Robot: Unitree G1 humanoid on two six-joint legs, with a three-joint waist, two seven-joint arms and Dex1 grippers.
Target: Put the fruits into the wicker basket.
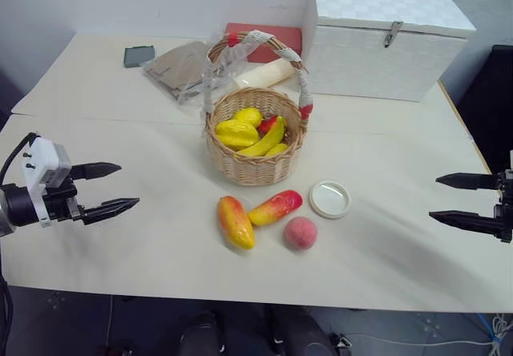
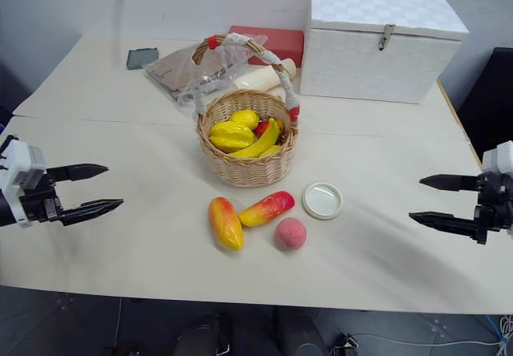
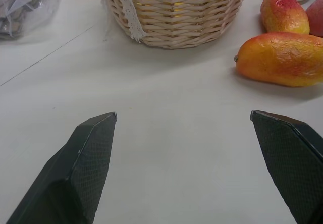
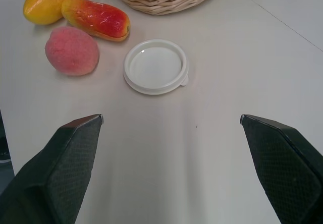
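- My left gripper [image 1: 116, 186] hangs over the left side of the table [image 1: 120, 244] with its two black fingers spread wide and nothing between them, pointing toward the middle.
- My right gripper [image 1: 449, 199] is over the right edge of the table, fingers likewise wide apart and empty, pointing inward.
- The wicker basket [image 1: 255, 159] stands upright near the middle of the table, its tall handle arching over it, wrapped in white lace with red tape at the ends. It already holds yellow toy fruit and a bit of red.
- Just in front of the basket lie the fruits still on the table: the yellow-orange mango [image 1: 236, 221] nearest my left side, the redder mango [image 1: 276, 207] beside it with their ends almost touching, and the pink peach [image 1: 300, 232] just to the right of them.
- A flat white lid [image 1: 330, 199] lies beside the redder mango, toward my right gripper.
- Behind the basket stand a large white woven box [image 1: 383, 39] and a red box [image 1: 264, 39], with a small dark object [image 1: 139, 55] farther left.
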